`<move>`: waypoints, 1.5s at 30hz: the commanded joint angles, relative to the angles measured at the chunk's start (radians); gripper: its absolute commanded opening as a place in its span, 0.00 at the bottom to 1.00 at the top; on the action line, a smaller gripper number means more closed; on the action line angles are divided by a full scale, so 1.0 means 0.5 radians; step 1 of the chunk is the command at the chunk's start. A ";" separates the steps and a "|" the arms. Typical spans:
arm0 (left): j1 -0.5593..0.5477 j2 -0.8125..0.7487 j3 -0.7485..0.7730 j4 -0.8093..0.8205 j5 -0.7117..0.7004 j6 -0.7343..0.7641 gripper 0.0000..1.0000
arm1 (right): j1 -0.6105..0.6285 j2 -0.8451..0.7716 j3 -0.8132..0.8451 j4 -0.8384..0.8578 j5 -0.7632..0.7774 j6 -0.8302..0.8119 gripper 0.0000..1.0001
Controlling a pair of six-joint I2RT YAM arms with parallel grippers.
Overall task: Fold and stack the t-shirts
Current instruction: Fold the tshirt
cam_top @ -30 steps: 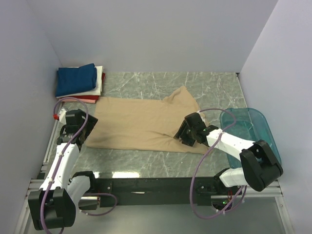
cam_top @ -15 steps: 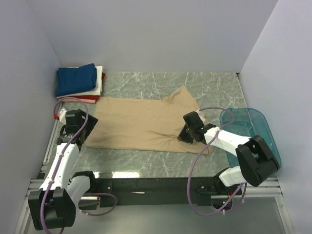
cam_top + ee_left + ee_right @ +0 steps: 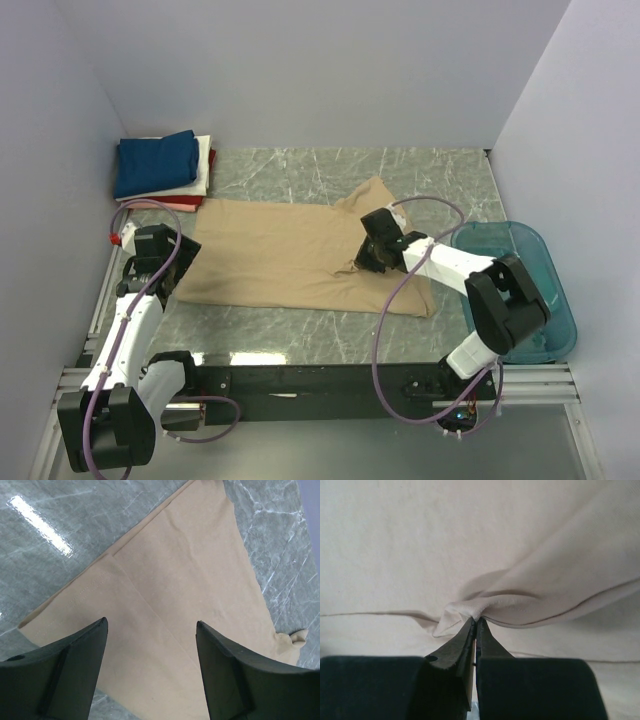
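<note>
A tan t-shirt (image 3: 280, 250) lies spread across the middle of the table, filling the right wrist view (image 3: 190, 570) (image 3: 470, 540). My right gripper (image 3: 362, 262) (image 3: 476, 620) is shut on a pinched fold of the tan cloth at the shirt's right part, and the cloth bunches up around the tips. My left gripper (image 3: 172, 270) (image 3: 150, 625) hovers open over the shirt's left near corner, nothing between its fingers (image 3: 75, 670). Folded t-shirts (image 3: 160, 165), navy on top of white and red, sit stacked at the back left.
A teal translucent tub (image 3: 520, 280) stands at the right edge of the table, just behind the right arm. Grey walls close in left, back and right. The marble table (image 3: 440, 175) shows bare beyond the shirt's far edge.
My right gripper has closed on the tan cloth and moved left and away from me, dragging a fold of the shirt inward. The left arm has stayed put.
</note>
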 commanded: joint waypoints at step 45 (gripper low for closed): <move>-0.034 0.146 0.213 0.156 -0.013 -0.039 0.75 | -0.001 0.215 0.509 0.215 0.167 -0.549 0.61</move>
